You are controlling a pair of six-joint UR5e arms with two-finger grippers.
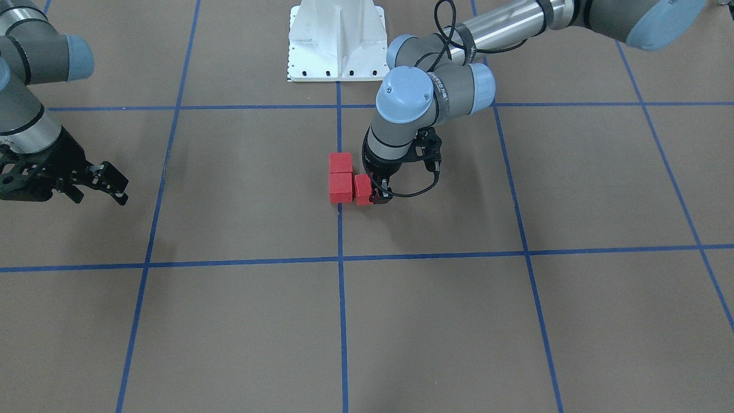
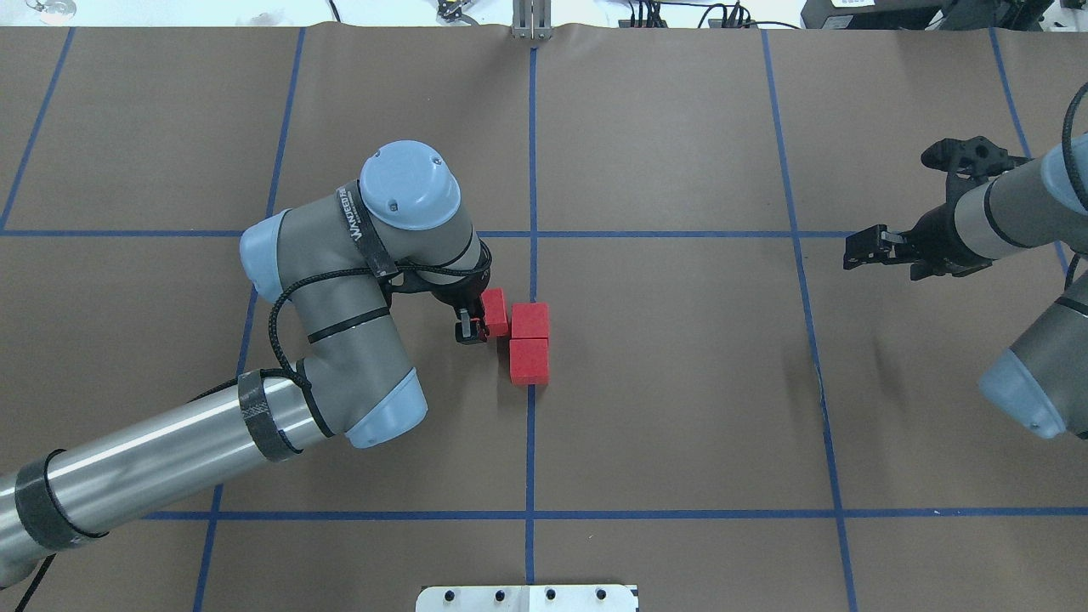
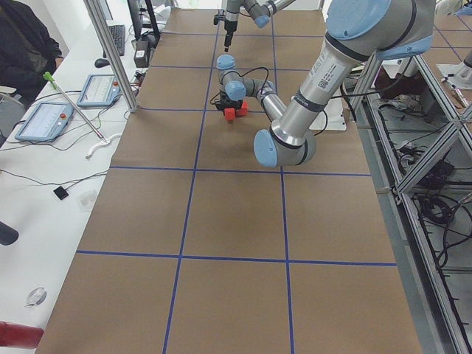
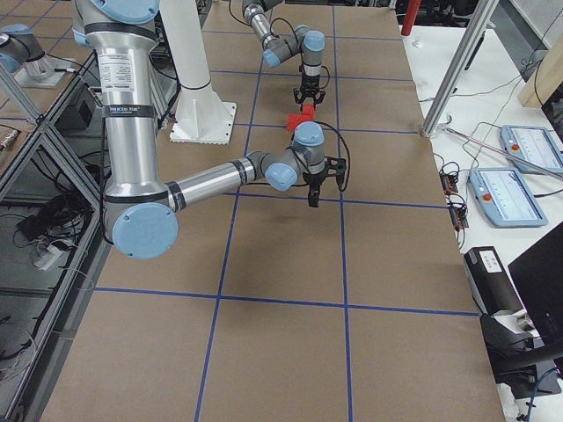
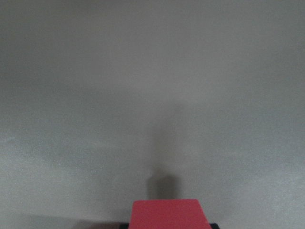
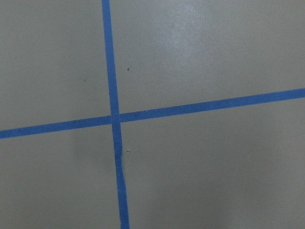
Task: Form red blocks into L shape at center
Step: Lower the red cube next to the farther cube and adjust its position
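Two red blocks (image 2: 529, 320) (image 2: 529, 360) lie touching in a row on the blue tape line (image 2: 530, 425) through the center of the brown surface. They also show in the front view (image 1: 340, 187) (image 1: 340, 162). My left gripper (image 2: 474, 325) is shut on the third red block (image 2: 495, 311) and holds it slightly turned, close against the left side of the far block; it shows in the front view (image 1: 362, 189) and at the bottom of the left wrist view (image 5: 165, 214). I cannot tell whether it rests on the surface. My right gripper (image 2: 858, 248) is open and empty, far to the right.
The white robot base (image 1: 337, 40) stands at the table's near edge, in line with the blocks. The left arm's wrist (image 2: 340, 340) hangs over the square left of the blocks. The right wrist view shows only a tape crossing (image 6: 114, 118). Operator gear lies along the far side.
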